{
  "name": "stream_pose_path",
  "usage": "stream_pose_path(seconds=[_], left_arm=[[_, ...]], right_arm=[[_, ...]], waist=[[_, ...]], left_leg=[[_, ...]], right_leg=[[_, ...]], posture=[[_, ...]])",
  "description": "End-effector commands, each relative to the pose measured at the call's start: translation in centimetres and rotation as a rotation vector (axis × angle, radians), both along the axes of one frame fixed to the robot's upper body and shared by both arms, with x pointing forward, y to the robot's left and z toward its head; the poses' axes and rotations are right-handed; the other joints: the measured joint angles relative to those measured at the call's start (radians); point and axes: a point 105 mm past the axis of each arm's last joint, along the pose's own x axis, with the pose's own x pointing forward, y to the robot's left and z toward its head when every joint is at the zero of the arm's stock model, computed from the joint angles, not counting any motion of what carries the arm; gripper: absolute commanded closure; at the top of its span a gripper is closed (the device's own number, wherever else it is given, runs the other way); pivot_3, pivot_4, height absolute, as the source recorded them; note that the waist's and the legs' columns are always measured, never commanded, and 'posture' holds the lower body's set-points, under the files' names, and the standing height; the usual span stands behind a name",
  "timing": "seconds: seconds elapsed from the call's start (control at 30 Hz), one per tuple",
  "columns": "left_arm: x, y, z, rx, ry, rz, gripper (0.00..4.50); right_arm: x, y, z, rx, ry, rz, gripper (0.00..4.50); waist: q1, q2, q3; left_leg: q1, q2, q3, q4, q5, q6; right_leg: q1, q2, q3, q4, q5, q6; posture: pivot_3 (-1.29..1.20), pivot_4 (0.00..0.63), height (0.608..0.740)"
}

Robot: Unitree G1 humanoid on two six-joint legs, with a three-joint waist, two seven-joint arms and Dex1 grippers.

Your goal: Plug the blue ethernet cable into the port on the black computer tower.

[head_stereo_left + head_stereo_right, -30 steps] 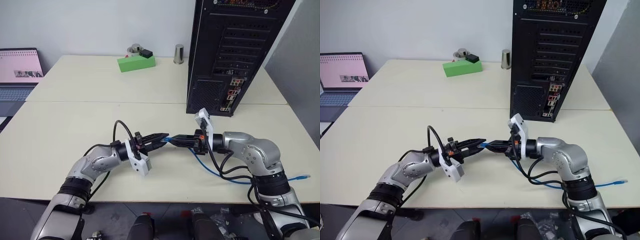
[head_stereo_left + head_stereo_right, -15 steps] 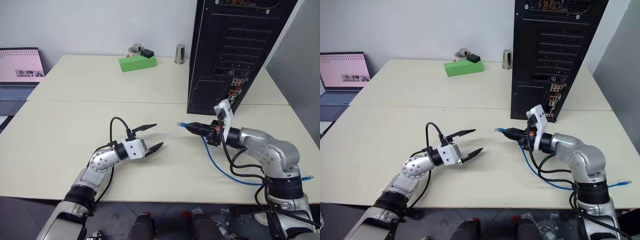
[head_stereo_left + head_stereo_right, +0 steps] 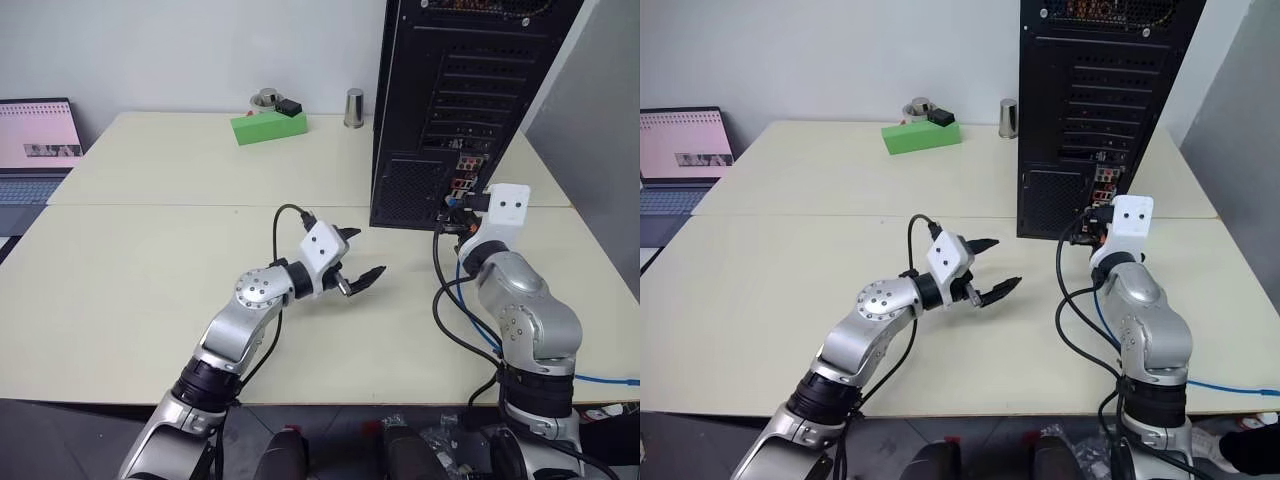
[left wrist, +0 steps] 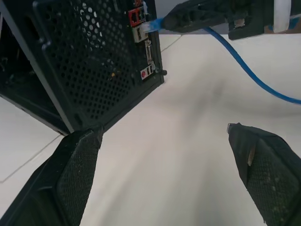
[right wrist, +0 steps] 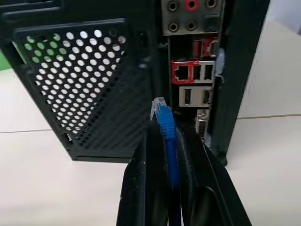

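With thin bright-blue ethernet cable (image 5: pixel 166 125) now handed over, clamped by right gripper (image 5: pixel 173 141), left gripper (image 3: pixel 356 256) released; aim plug toward squarish red-framed port (image 5: pixel 182 72) at one o'clock.

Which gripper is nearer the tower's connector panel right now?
Right. The right gripper holds the blue cable just before the tower; the left gripper hangs open farther off.

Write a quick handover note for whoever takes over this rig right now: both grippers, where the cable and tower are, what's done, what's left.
Left gripper: open, holding nothing, above the table.
Right gripper: shut on the blue ethernet cable, clear plug forward, just short of the black computer tower rear panel.
Done: cable held in the right gripper alone, plug brought up to the connectors.
Left: align the plug with the port, which sits higher on the panel than the plug, and push it in. The rest of the cable trails off to the right on the table.
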Motion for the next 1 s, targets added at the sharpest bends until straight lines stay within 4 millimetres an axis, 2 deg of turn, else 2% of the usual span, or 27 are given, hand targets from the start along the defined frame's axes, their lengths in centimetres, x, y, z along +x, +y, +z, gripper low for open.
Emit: stream_pose_path(seconds=[0.03, 0.53, 1.0], left_arm=[[0.8, -0.6, 2.9, -0.074, -0.017, 0.027, 0.03], [1.1, -1.6, 5.5, -0.086, -0.071, -0.031, 0.03], [1.0, -2.0, 6.1, -0.121, -0.074, -0.063, 0.03]], right_arm=[[-0.2, 0.0, 2.1, 0.004, -0.113, -0.096, 4.50], [1.2, 0.9, 2.0, 0.042, -0.149, -0.101, 4.50], [1.9, 0.9, 2.0, 0.033, -0.165, -0.107, 4.50]], waist=[[0.000, 0.000, 0.000], [-0.003, 0.000, 0.000], [-0.004, 0.000, 0.000]], left_leg=[[0.000, 0.000, 0.000, 0.000, 0.000, 0.000], [0.000, 0.000, 0.001, 0.000, 0.000, 0.000], [0.000, 0.000, 0.001, 0.000, 0.000, 0.000]], right_leg=[[0.000, 0.000, 0.000, 0.000, 0.000, 0.000], [0.000, 0.000, 0.000, 0.000, 0.000, 0.000], [0.000, 0.000, 0.001, 0.000, 0.000, 0.000]], posture=[[0.00, 0.150, 0.740], [0.00, 0.150, 0.740], [0.00, 0.150, 0.740]])
